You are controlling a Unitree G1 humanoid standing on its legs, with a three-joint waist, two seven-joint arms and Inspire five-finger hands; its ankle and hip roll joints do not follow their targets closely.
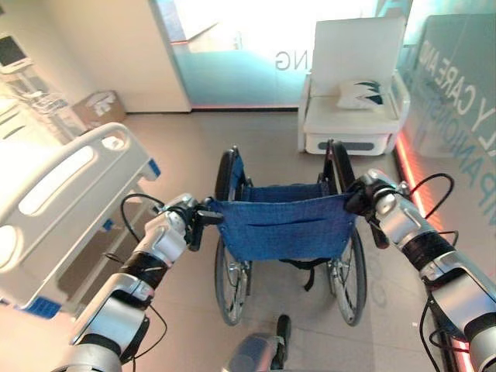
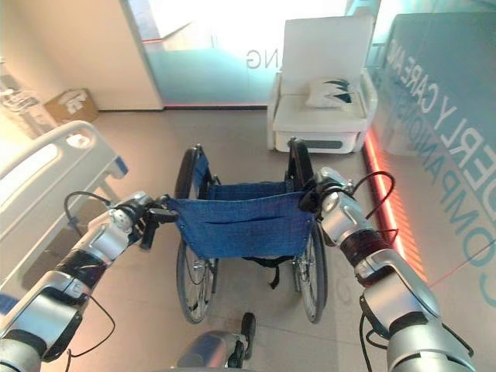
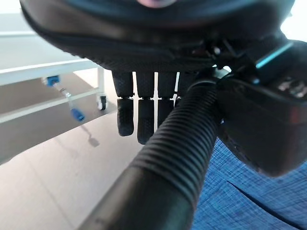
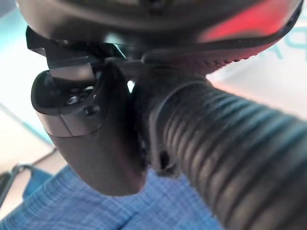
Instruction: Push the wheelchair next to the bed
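A wheelchair with a blue cloth back (image 1: 283, 223) and black wheels stands in the middle of the floor, its back towards me. My left hand (image 1: 184, 218) is curled round the ribbed left push handle (image 3: 178, 148), fingers (image 3: 144, 112) over it and the thumb beside it. My right hand (image 1: 369, 198) is shut round the ribbed right push handle (image 4: 230, 153), with the thumb (image 4: 91, 139) wrapped against it. The white bed (image 1: 66, 201), with its rail and footboard, lies along the left, a short gap away from the wheelchair's left wheel.
A white armchair (image 1: 353, 116) with a cushion stands beyond the wheelchair, off to the right, against a glass wall. A red light strip (image 1: 407, 167) runs along the floor on the right. A cardboard box (image 1: 99, 107) and medical equipment (image 1: 14, 51) sit at the far left.
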